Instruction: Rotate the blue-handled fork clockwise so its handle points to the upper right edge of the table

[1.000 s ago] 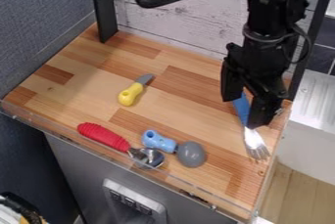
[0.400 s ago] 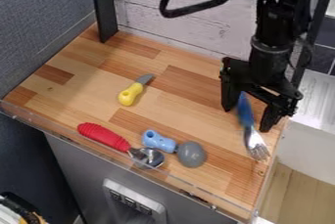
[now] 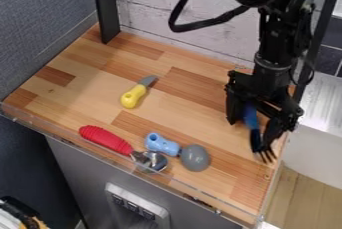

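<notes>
The black gripper (image 3: 250,132) hangs low over the right side of the wooden counter, pointing down. It is open, with one finger on each side of the fork (image 3: 250,116). The fork's blue handle shows between the fingers, and its tines, now dark, point toward the front right edge. Contact between the fingers and the fork cannot be told.
A yellow-handled knife (image 3: 134,95) lies left of centre. Near the front edge are a red-handled metal spoon (image 3: 105,139) and a light-blue utensil with a grey round head (image 3: 195,158). A clear rim (image 3: 73,146) runs along the front.
The gripper first turned and its fingers came into view spread around the fork; since then it has come lower, nearer the fork. The fork's metal end has gone from bright to dark.
</notes>
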Motion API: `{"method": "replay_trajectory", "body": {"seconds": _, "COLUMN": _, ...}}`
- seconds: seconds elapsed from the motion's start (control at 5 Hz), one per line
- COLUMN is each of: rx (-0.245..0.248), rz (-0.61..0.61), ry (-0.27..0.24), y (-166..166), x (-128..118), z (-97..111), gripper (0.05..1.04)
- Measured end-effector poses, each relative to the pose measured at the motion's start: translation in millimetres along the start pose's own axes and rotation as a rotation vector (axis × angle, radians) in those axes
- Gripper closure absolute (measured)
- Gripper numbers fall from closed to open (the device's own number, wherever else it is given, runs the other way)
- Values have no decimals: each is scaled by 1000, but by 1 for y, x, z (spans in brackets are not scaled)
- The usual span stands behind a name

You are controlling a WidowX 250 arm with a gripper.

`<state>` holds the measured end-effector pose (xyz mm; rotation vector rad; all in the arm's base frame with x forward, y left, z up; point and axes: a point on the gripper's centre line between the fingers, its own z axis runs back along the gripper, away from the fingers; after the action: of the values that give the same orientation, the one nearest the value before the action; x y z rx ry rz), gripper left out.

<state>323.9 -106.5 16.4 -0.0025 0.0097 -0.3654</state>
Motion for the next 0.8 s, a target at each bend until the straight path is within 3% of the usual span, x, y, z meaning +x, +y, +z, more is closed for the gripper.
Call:
{"method": "replay_trajectory", "body": {"seconds": 0.4, "rx": -11, "rz": -235, "ry": -16, "y": 1, "x": 2, "z": -8, "gripper": 131}}
{"method": "replay_trajectory", "body": {"seconds": 0.6, "rx": -12, "rz": -265, "ry": -23, "y": 1, "x": 4, "z": -8, "gripper": 377}}
{"method": "replay_trajectory", "body": {"seconds": 0.8, "rx": -9, "rz": -197, "ry": -34, "y": 1, "x": 10, "z": -6, "gripper": 556}}
